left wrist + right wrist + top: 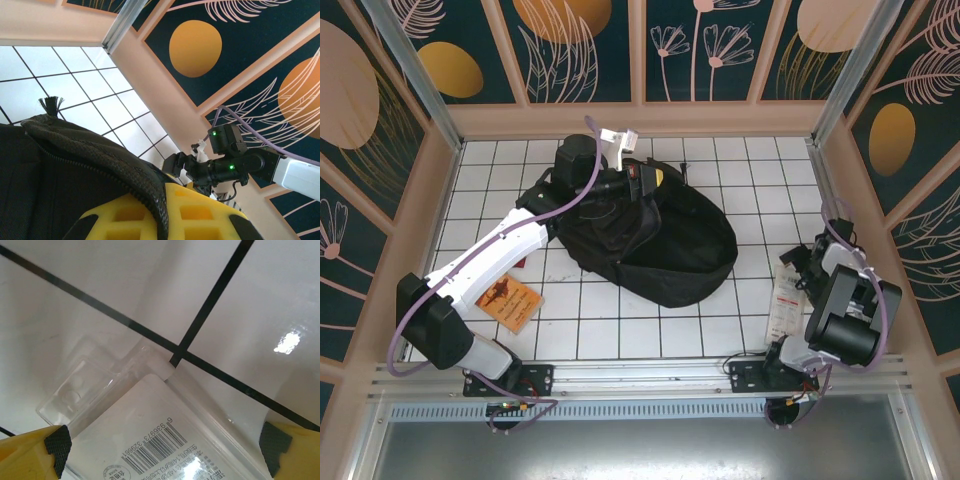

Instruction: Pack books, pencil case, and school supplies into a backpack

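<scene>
The backpack (670,250) lies in the middle of the table (620,335). The left gripper (645,180) looks clamped on its zip rim, though that wrist view is cramped. The right gripper (165,445) is spread wide over a clear blister pack (125,405) near the right edge, grasping nothing. Probably the supplies step: close on the pack's edges, then carry it to the opening. The barcode starts 6 936973.

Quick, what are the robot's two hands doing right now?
Left gripper: looks shut on the backpack at its zip rim.
Right gripper: open, fingers either side of a clear plastic package, not gripping it.
</scene>
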### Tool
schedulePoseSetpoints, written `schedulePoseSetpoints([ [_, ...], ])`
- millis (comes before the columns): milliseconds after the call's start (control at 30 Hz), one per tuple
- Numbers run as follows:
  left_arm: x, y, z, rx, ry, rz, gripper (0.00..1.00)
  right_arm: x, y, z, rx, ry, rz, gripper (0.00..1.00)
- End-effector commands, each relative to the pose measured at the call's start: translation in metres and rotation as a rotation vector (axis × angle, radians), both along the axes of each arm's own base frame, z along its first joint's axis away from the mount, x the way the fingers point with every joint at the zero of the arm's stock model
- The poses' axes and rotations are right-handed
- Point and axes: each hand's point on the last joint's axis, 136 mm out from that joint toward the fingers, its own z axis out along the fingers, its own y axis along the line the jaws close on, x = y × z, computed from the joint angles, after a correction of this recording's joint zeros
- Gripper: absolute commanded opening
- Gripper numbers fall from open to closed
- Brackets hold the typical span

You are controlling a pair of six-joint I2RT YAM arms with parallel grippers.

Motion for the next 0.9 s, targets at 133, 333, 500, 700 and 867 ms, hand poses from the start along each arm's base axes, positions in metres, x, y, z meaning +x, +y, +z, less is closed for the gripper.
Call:
schedulePoseSetpoints([
  [133, -0.005, 0.006, 0.047, -0.086, -0.119, -0.02, 0.0, 0.027, 0.121, 0.017, 0.364, -0.142, 0.217, 0.99],
  [333, -0.005, 0.004, 0.045, -0.095, -0.108, -0.034, 0.0, 0.034, 0.142, 0.047, 0.391, -0.165, 0.286, 0.99],
  [500, -0.005, 0.004, 0.044, -0.094, -0.107, -0.03, 0.0, 0.016, 0.074, 0.051, 0.079, -0.002, 0.154, 0.99],
  [700, -0.003, 0.003, 0.041, -0.093, -0.097, -0.031, 0.0, -0.027, 0.008, 0.042, -0.08, 0.11, -0.093, 0.99],
  [867, -0.003, 0.001, 0.038, -0.092, -0.09, -0.036, 0.0, -0.038, 0.023, 0.008, 0.079, 0.083, -0.118, 0.99],
])
